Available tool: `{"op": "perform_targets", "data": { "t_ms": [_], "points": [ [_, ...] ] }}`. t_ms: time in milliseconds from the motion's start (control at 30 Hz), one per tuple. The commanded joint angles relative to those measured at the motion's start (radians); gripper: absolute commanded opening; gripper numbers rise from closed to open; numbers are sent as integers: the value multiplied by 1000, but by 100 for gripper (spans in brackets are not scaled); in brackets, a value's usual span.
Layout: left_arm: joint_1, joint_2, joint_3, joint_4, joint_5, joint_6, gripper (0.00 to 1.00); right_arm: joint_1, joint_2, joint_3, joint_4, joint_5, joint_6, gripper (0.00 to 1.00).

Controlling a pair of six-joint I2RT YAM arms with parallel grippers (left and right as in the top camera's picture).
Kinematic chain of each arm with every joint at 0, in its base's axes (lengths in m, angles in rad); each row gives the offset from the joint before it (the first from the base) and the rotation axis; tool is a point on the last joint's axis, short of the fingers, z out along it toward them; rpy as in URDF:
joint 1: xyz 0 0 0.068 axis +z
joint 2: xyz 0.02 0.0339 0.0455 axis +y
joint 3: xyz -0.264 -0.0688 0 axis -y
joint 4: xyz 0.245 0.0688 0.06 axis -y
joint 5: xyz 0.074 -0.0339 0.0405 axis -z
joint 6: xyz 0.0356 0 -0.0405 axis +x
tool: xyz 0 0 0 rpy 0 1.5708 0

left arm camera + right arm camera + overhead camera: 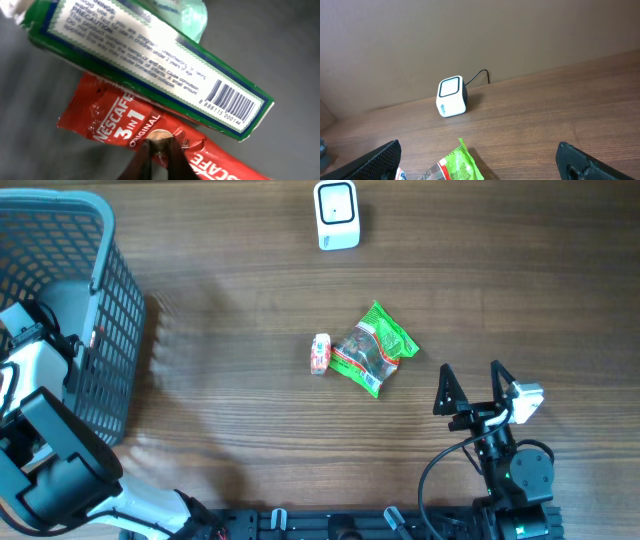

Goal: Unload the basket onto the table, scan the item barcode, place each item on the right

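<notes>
In the left wrist view my left gripper (pixel 159 146) is shut on a red Nescafe 3-in-1 sachet (pixel 115 122), pinching its middle. Just above the sachet lies a green box (pixel 150 55) with its barcode (pixel 230 97) facing up. Overhead, the left arm (pixel 40 360) reaches into the grey basket (pixel 95 300), so its fingers are hidden there. The white barcode scanner (pixel 337 215) stands at the table's far edge, also seen as the scanner (pixel 452 96) from the right wrist. My right gripper (pixel 472 388) hovers open and empty at the front right.
A green snack packet (pixel 375 350) and a small red-and-white packet (pixel 320 353) lie mid-table, left of the right gripper. The green packet (pixel 460 167) sits between the right fingers' line of sight. The scanner's cable runs to the back wall.
</notes>
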Motion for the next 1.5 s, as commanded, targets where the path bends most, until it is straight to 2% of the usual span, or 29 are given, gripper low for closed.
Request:
{"op": "perform_targets", "data": {
  "t_ms": [0, 67, 333, 400, 433, 500, 533, 567, 733, 833, 1000, 1167, 1233, 1333, 1400, 1467],
  "points": [
    [14, 22, -57, -24, 46, 118, 4, -3, -3, -1, 6, 8, 0, 100],
    [21, -49, -57, -50, 46, 117, 4, -3, -3, -1, 6, 8, 0, 100],
    [24, -590, -58, -98, 79, 118, 4, -3, -3, -1, 6, 8, 1, 100],
    [24, -663, -58, -113, 64, 147, 14, -3, -3, -1, 6, 8, 1, 100],
    [24, -677, -58, -114, 52, 177, 20, -3, -3, -1, 6, 8, 0, 100],
    [24, -671, -58, -123, 17, 227, 71, -3, -3, -1, 6, 8, 0, 100],
    [24, -657, -59, -124, 9, 227, 85, -3, -3, -1, 6, 8, 0, 100],
    [24, -632, -59, -121, 8, 227, 94, -3, -3, -1, 6, 8, 0, 99],
    [24, -378, -59, 27, 31, 274, 95, -3, -3, -1, 6, 8, 0, 100],
    [24, -224, -59, 43, 30, 267, 100, -3, -3, -1, 6, 8, 0, 100],
    [25, 0, -59, 98, 30, 286, 100, -3, -3, -1, 6, 8, 0, 100],
    [25, 83, -59, 101, 38, 357, 100, -3, -3, -1, 6, 8, 0, 100],
    [25, 84, -59, 43, 68, 364, 93, -3, -3, -1, 6, 8, 0, 100],
    [25, 84, -59, -19, 256, 564, 88, -3, -3, -1, 6, 8, 0, 100],
    [25, 84, -58, -61, 338, 637, 92, -3, -3, -1, 6, 8, 0, 100],
    [27, 62, -55, -68, 351, 684, 93, -3, -3, -1, 6, 8, 0, 100]
  ]
}}
